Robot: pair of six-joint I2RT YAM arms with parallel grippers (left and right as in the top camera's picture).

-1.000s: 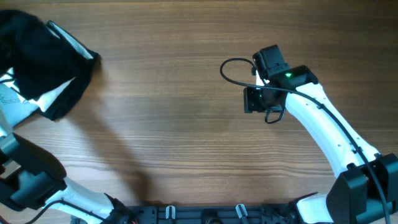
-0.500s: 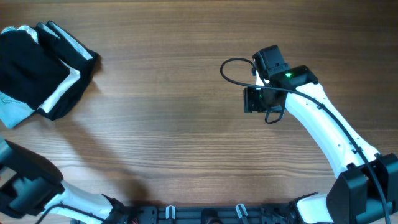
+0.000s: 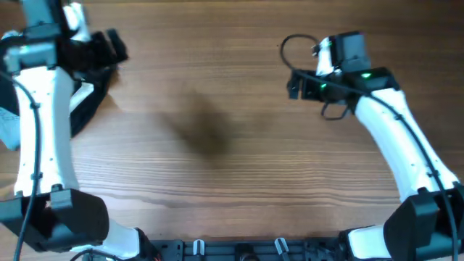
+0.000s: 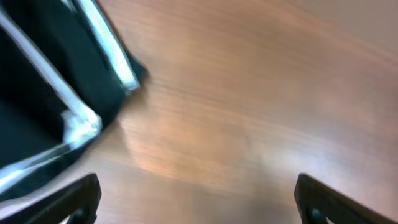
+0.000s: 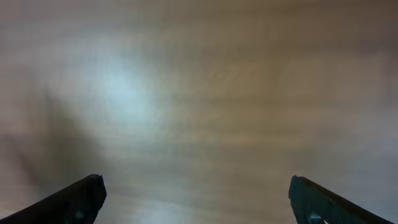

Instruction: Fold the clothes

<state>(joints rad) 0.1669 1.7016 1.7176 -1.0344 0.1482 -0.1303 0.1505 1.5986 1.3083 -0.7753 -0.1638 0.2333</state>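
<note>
From overhead, the bench is brown wood with long grain running side to side. A soft dark shadow lies on it between the 2 arms. The clothes, a black bundle with white trim, lie at the far-left edge well below the left fingers, partly covered by the left arm. They do not touch. The right fingers hang over bare wood, well apart from the clothes, and a black cable loops just beside them.

At the left wrist, the 2 dark fingertips stand spread wide with only blurred wood between them. The clothes lie ahead and to the left of them, smooth black fabric edged with shiny white stripes.

At the right wrist, the 2 fingertips are likewise spread. Ahead of them is only pale, blurred wood grain with a bright patch of glare.
</note>
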